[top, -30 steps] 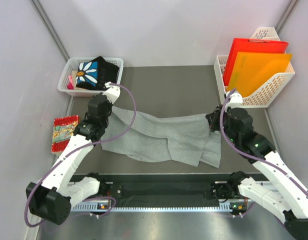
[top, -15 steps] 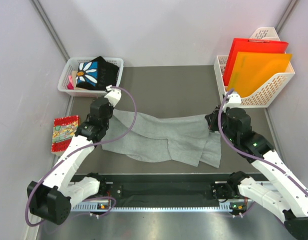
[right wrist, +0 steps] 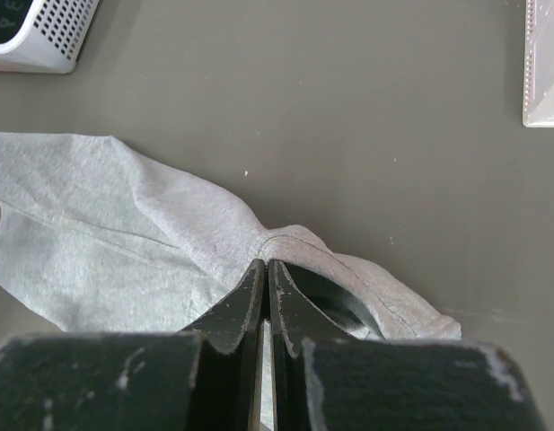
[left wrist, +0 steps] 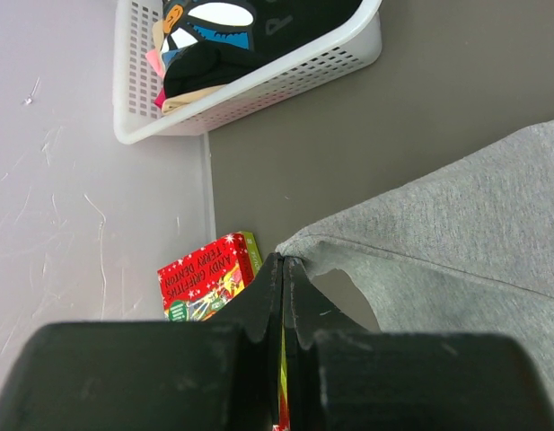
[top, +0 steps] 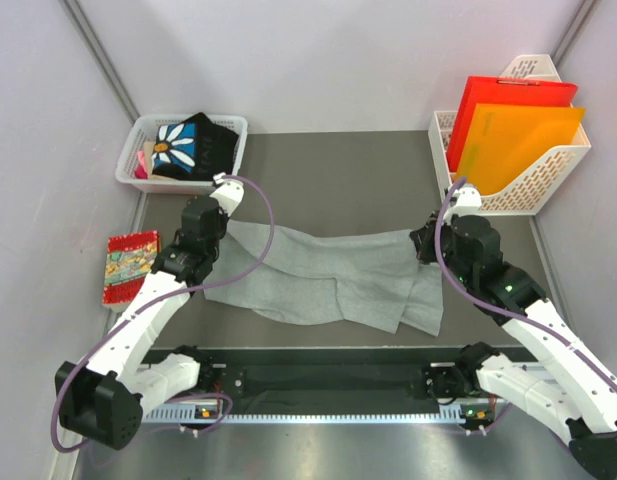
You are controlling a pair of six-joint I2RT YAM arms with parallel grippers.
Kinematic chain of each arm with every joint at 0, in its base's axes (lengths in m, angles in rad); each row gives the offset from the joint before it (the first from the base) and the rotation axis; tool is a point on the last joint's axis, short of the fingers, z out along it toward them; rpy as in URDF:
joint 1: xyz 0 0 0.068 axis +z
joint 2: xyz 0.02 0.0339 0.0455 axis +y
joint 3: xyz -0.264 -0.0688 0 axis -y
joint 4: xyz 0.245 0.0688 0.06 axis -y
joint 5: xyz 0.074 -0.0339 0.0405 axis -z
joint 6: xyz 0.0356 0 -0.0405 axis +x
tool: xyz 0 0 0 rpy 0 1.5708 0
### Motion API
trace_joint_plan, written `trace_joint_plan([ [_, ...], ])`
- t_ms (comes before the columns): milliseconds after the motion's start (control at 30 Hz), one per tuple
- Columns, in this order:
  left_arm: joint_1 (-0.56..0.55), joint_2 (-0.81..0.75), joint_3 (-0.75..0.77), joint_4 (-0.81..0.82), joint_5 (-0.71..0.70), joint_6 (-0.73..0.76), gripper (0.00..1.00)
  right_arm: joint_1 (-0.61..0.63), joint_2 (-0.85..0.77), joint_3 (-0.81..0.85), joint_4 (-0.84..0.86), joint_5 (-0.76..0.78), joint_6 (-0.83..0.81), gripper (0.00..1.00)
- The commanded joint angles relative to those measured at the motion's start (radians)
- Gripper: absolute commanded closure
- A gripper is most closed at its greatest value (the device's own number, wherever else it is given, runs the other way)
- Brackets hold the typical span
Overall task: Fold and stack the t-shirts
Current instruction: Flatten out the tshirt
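Grey t-shirt [top: 328, 275] drawn out across table [top: 338, 180]; left gripper [left wrist: 283, 265] and right gripper [right wrist: 265, 271] each pinched tight on opposite edges, likely to spread it flat. Daisy tee [top: 188, 145] sits in basket [top: 128, 165].

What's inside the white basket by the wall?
A black t-shirt with a white daisy fills the basket, with something pink poking out beside it. Whatever lies underneath the shirt is covered.

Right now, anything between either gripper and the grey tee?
Nothing visible. The left gripper and right gripper are both shut on the grey tee, one at each end, with no object between them and the cloth.
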Motion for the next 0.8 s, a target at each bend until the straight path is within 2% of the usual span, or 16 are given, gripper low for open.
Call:
trace_joint_plan([
  [0,0.005,-0.022,-0.006,0.033,0.006,-0.019,1.00,0.008,-0.002,0.000,0.057,-0.002,0.005,1.00],
  [767,0.005,-0.034,0.021,0.020,0.001,-0.017,1.00,0.008,-0.011,-0.023,0.063,-0.011,0.011,1.00],
])
